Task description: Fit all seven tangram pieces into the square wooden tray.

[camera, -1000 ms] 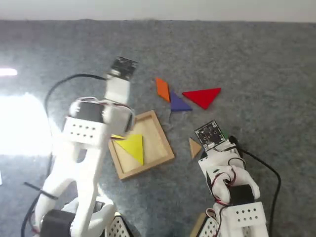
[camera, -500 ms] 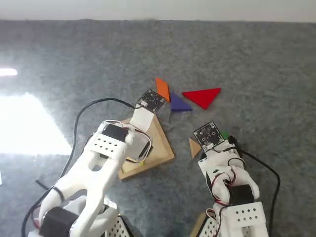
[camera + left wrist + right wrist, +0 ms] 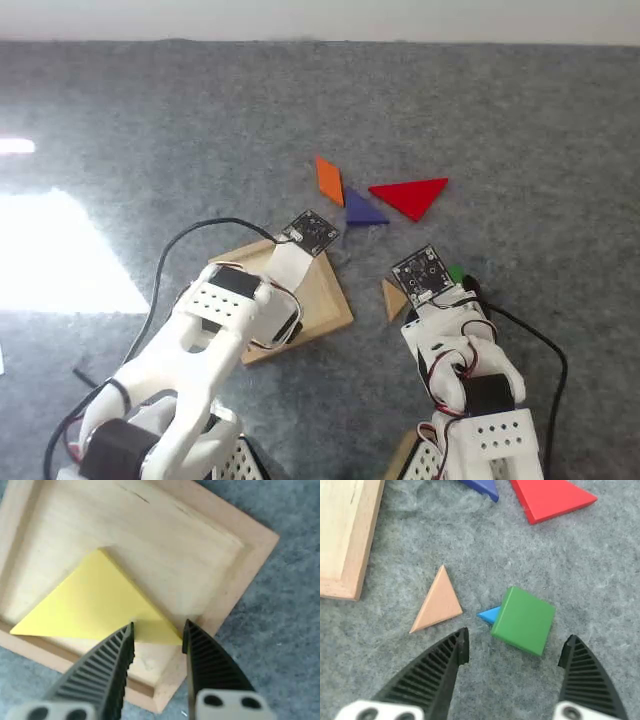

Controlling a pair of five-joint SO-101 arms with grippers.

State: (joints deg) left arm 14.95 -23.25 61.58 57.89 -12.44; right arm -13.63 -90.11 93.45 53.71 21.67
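Observation:
In the left wrist view my left gripper is open just above the square wooden tray, its fingertips straddling one corner of the yellow triangle that lies flat inside. My right gripper is open over the green square, which covers part of a small blue triangle. A tan triangle lies beside them. From above, the left arm covers most of the tray. The orange piece, purple triangle and red triangle lie on the mat beyond.
The grey felt mat runs wide and bare to the back and right. The right arm stands right of the tray, with the tan triangle between them. A black cable loops from the left arm.
The left arm swung from behind the tray's left side to over it and came down, hiding the yellow triangle in the high view. The right arm stayed put.

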